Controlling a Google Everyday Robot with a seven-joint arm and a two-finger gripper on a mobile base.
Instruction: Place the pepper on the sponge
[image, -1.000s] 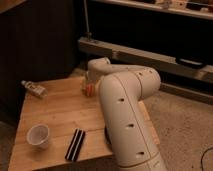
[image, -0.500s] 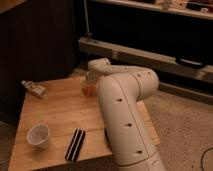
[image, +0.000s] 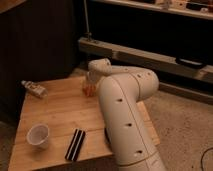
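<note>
claw (image: 89, 83): low over the far edge of the bench (image: 55, 112); open or closed, we cannot tell.
pepper (image: 89, 91): orange, right at the claw.
sponge: we cannot see it.
handling: we judge the pepper light, smooth and slim; take it mid-body.

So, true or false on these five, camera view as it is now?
1. A white cup stands near the front left corner of the table. True.
2. The striped bar lies at the table's far edge. False: it lies near the front edge, just right of the cup.
3. The claw is down at the table's far side, next to the orange pepper. True.
4. A bottle stands upright mid-table. False: it lies on its side at the far left edge.
5. The sponge sits beside the cup. False: no sponge shows; the arm hides the table's right part.
</note>
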